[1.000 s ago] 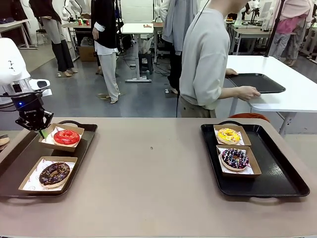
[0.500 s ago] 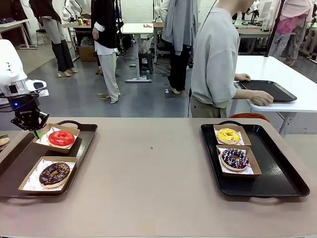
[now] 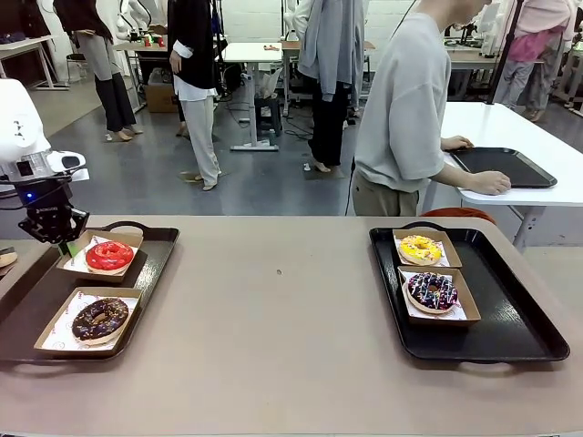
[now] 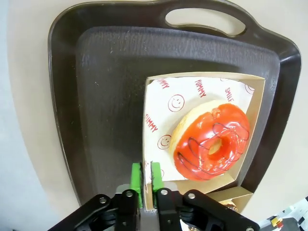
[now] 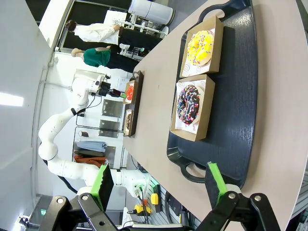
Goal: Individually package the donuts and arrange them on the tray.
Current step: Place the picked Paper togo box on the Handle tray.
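Two boxed donuts, yellow (image 3: 420, 248) and purple sprinkled (image 3: 432, 289), on right-hand black plastic tray (image 3: 519, 332); glossy red donut's shallow cardboard box (image 4: 251, 139) pinched by left gripper (image 4: 146, 177); right gripper (image 5: 159, 185) spread, empty.

Table (image 3: 291, 346) seen from robot's edge toward the far side; left tray (image 4: 106, 96) viewed close from above, also shared with front view

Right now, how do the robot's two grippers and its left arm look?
The left gripper is black metal with two green pads and silver screws. The right gripper matches it, with similar green pads. The left arm is glossy white with rounded joints and a small blue light.
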`<state>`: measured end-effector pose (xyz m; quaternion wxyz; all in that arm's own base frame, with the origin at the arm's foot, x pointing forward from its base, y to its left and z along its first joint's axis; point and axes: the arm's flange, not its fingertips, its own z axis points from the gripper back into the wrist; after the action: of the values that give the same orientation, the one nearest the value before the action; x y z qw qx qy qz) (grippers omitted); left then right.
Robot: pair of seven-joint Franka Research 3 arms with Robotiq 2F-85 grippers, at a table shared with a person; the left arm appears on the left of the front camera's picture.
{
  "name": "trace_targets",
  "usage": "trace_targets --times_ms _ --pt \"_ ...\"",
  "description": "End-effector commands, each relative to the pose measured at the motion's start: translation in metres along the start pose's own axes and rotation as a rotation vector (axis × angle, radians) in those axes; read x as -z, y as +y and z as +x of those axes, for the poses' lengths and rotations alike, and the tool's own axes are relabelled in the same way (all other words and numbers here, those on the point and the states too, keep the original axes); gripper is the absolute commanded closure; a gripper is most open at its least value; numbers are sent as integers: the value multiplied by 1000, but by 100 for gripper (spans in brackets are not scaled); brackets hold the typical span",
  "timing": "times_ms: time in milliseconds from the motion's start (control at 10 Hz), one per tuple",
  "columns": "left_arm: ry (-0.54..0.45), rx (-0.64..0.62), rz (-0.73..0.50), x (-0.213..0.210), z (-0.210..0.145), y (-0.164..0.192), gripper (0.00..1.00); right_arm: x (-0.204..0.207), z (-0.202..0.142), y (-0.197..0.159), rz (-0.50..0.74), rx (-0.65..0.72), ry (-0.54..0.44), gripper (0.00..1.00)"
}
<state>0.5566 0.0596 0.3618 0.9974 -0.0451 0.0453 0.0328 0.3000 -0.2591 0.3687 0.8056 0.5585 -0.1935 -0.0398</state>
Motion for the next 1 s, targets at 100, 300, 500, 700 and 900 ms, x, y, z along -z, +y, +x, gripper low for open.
trace_targets --times_ms 100,300,500,700,900 --pt "-9 1 25 -4 4 3 0 0 1 2 -10 16 -1 0" --pt "-17 -10 31 -8 3 3 0 0 1 2 -10 16 -1 0" --pt "-20 -11 18 -14 -3 4 0 0 1 2 -10 16 -1 0" --pt "-18 0 -7 -20 -10 3 0 0 1 2 -10 16 -1 0" --pt "-10 13 -62 -25 -20 4 19 0 1 2 -10 16 -1 0"
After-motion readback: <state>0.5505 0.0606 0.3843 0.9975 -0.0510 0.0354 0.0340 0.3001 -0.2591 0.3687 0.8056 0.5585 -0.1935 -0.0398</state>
